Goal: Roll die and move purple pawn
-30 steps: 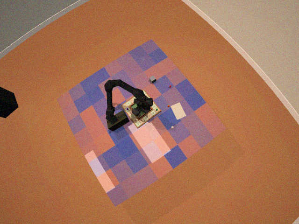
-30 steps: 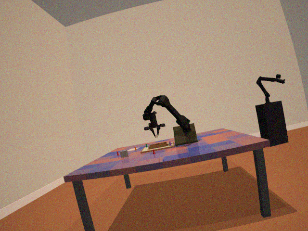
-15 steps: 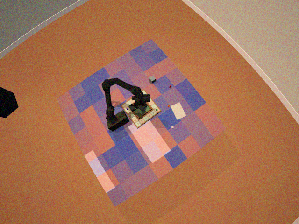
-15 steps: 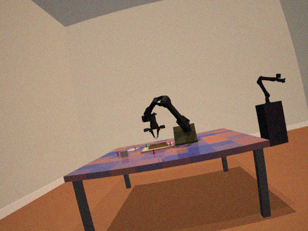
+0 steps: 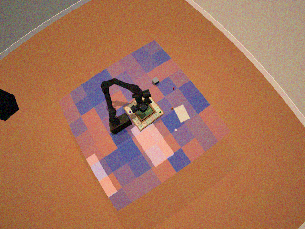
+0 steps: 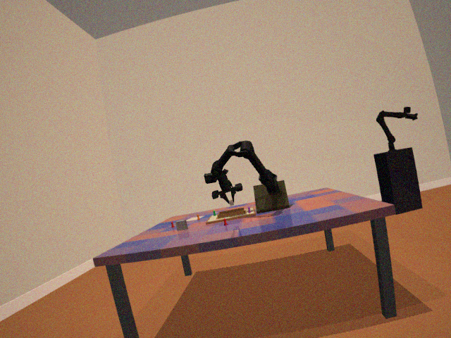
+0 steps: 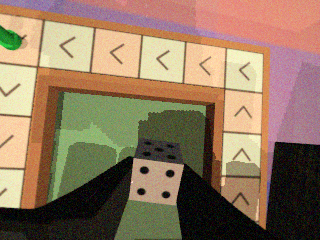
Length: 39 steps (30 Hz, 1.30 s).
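My gripper (image 7: 156, 167) (image 5: 142, 108) (image 6: 230, 200) is shut on the pale die (image 7: 155, 187) and holds it in the air over the green tray (image 7: 130, 85) in the middle of the game board (image 7: 165, 55) (image 5: 145, 124) (image 6: 237, 215). The die's face toward the wrist camera shows four pips. The purple pawn (image 5: 129, 111) (image 6: 249, 209) stands on the board's edge near the arm base. A green pawn (image 7: 9, 39) (image 5: 159, 111) (image 6: 213, 212) stands on the opposite edge. A red pawn (image 6: 225, 221) stands off the board, in front of its near edge in the exterior view.
The arm base (image 5: 119, 124) (image 6: 269, 198) stands beside the board. Off the board are a grey cube (image 5: 155, 80) (image 6: 181, 224), a red piece (image 5: 173, 88) (image 6: 173, 224), an orange piece (image 5: 171, 108) (image 6: 198, 217), a pale card (image 5: 182, 113) and a small white ball (image 5: 175, 129).
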Available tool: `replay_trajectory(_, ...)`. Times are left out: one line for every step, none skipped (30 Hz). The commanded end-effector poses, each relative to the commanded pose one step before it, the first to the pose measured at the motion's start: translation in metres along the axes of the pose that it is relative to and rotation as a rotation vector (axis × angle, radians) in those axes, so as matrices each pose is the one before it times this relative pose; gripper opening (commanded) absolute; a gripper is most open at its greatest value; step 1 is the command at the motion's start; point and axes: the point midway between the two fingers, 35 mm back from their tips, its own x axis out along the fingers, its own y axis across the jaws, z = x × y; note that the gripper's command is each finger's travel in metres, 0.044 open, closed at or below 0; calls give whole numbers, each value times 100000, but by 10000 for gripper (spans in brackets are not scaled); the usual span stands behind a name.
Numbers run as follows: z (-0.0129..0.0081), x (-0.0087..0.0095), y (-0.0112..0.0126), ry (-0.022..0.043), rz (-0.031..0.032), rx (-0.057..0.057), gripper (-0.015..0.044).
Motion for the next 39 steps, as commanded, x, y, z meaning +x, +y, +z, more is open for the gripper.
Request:
replay_trajectory(-2, 154, -282, -14628, -78, 916, 0)
replay_trajectory(13, -8, 19, -3230, 399, 289, 0)
replay_trajectory(13, -22, 29, -3208, 528, 320, 0)
replay_trajectory(-2, 56, -11, -3132, 616, 350, 0)
replay_trajectory(-3, 42, -3, -3163, 760, 390, 0)
replay_trajectory(-4, 27, 6, -3126, 890, 426, 0)
replay_trajectory(-5, 12, 14, -3086, 1018, 465, 0)
replay_trajectory(-6, -3, 22, -3040, 1143, 505, 0)
replay_trajectory(-7, -18, 30, -2991, 1266, 546, 0)
replay_trajectory(-7, -32, 37, -2928, 1382, 588, 0)
replay_trajectory(-6, -36, 35, -2299, 1187, 503, 0)
replay_trajectory(-4, -26, 23, -1361, 747, 316, 0)
replay_trajectory(-1, -9, 8, -451, 255, 108, 0)
replay_trajectory(0, 0, 0, 0, 0, 0, 0)
replay_trajectory(0, 0, 0, 0, 0, 0, 0)
replay_trajectory(48, -261, 82, -3, 7, 0, 0)
replay_trajectory(146, -792, 228, -9, 19, 0, 0)
replay_trajectory(159, -862, 212, -10, 18, 0, 0)
replay_trajectory(221, -1213, 236, -14, 19, 0, 0)
replay_trajectory(134, -1037, 212, -8, 16, 0, 0)
replay_trajectory(82, -643, 106, -5, 8, 0, 0)
replay_trajectory(27, -216, 32, -2, 2, 0, 0)
replay_trajectory(0, 0, 0, 0, 0, 0, 0)
replay_trajectory(-16, 40, -59, 1, -4, 0, 0)
replay_trajectory(-16, 40, -59, 1, -4, 0, 0)
replay_trajectory(-8, 67, -96, 0, -6, 0, 0)
replay_trajectory(-5, 42, -61, 0, -4, 0, 0)
replay_trajectory(0, 0, 0, 0, 0, 0, 0)
replay_trajectory(0, 0, 0, 0, 0, 0, 0)
replay_trajectory(1, -41, 46, 0, 3, 0, 0)
replay_trajectory(1, -41, 45, 0, 3, 0, 0)
replay_trajectory(0, 0, 0, 0, 0, 0, 0)
replay_trajectory(0, 0, 0, 0, 0, 0, 0)
replay_trajectory(0, 0, 0, 0, 0, 0, 0)
replay_trajectory(0, 0, 0, 0, 0, 0, 0)
replay_trajectory(0, 0, 0, 0, 0, 0, 0)
replay_trajectory(0, 0, 0, 0, 0, 0, 0)
replay_trajectory(0, 0, 0, 0, 0, 0, 0)
replay_trajectory(0, 0, 0, 0, 0, 0, 0)
